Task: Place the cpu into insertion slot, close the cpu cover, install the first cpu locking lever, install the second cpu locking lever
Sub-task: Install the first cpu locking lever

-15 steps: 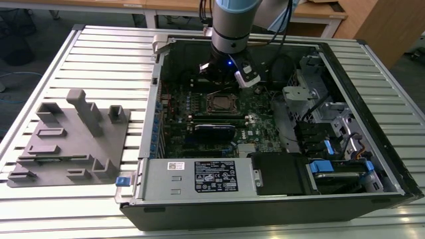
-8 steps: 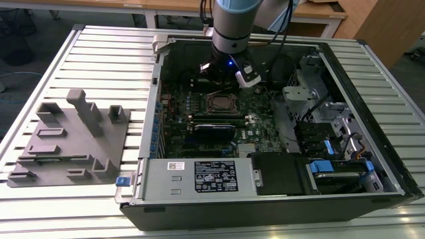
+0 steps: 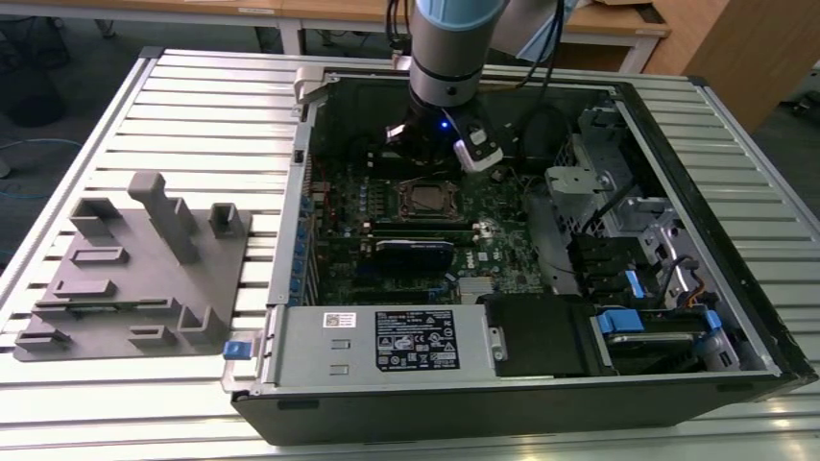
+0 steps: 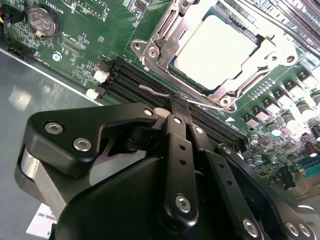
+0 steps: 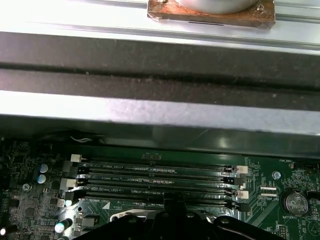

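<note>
Nearest the camera in the exterior view is the front edge of the slatted bench (image 3: pixel 115 403). The open computer case (image 3: pixel 513 413) lies on its side on it, and a grey plastic fixture (image 3: pixel 129 279) sits toward the bench's edge on the exterior view's left. Just inside the case's near wall there's a grey metal cover (image 3: pixel 321 351) with a black-and-white label (image 3: pixel 417 341), print too small for me to make out. Past that comes the green motherboard (image 3: pixel 346 206), with the insertion slot (image 3: pixel 429 199) about mid-board. In the second wrist view the cpu (image 4: pixel 215 52) is in the slot, flat, dull metal top facing up. It's square, so no real long side. The cpu cover (image 4: pixel 161 44) lies down over its edges. A thin wire locking lever (image 4: pixel 151 90) runs along the socket's side, parallel to the long black memory slots (image 4: pixel 127 82), hooked end toward the coin cell (image 4: pixel 44 20). The gripper (image 4: pixel 176 102) is right at that wire with its fingers pressed together; can't tell if the wire is actually pinched. In the first wrist view there's tiny white lettering (image 5: pixel 113 166) between the slots, unreadable, then a wall of the case (image 5: pixel 160 112) beyond.
</note>
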`<move>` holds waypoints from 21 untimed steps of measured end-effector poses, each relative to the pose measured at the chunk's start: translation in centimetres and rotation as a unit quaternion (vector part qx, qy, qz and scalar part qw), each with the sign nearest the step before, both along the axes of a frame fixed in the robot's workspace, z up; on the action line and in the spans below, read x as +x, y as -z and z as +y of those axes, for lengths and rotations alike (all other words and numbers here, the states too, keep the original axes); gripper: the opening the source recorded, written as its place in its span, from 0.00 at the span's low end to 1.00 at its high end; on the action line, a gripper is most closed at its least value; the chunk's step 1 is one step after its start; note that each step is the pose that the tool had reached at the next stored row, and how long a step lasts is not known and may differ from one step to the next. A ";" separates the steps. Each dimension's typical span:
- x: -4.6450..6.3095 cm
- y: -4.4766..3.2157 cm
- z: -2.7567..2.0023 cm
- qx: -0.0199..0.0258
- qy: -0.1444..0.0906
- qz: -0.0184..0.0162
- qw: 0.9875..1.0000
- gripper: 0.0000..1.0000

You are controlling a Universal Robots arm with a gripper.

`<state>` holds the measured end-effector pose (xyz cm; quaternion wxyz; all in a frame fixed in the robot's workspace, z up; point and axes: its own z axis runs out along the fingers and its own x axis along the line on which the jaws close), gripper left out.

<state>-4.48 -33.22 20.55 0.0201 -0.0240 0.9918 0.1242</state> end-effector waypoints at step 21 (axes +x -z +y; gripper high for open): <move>0.1 0.45 0.00 -0.001 0.006 0.000 1.000 0.10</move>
